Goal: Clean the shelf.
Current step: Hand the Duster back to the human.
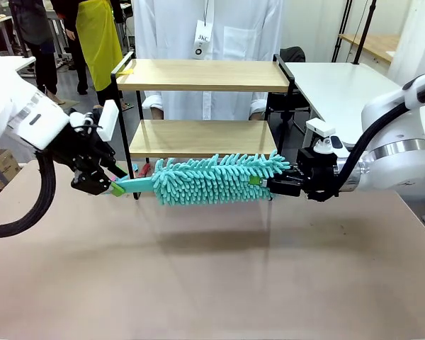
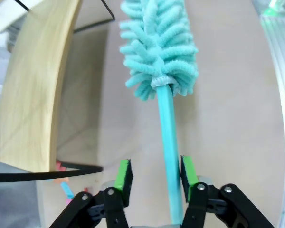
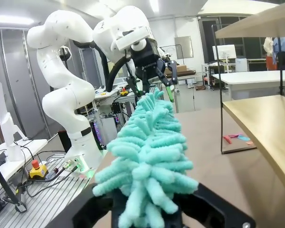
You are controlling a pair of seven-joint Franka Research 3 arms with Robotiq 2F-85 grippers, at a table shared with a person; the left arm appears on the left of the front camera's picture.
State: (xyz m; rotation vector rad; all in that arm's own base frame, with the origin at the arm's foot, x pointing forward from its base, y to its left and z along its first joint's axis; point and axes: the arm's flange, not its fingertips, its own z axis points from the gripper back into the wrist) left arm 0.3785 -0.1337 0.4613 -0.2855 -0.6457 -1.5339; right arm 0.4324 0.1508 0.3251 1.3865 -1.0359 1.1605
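Note:
The shelf [image 1: 202, 74] stands at the far side of the table, and its lower board [image 1: 202, 137] is just behind a teal fluffy duster [image 1: 212, 177] held level above the tabletop. My right gripper [image 1: 269, 185] is shut on the tip of the duster's head [image 3: 147, 156], whose fibres cover the fingers. My left gripper [image 1: 113, 188] is at the handle end. In the left wrist view the teal handle [image 2: 171, 142] runs between my open left gripper's [image 2: 155, 175] green pads, close to the right-hand one. A shelf board [image 2: 33, 95] lies to one side.
A person in a white coat [image 1: 205, 28] stands right behind the shelf. Small pink and blue scraps [image 3: 237, 138] lie on the table under the shelf. A white table [image 1: 347, 85] stands at the back right. The brown tabletop [image 1: 212, 283] in front is open.

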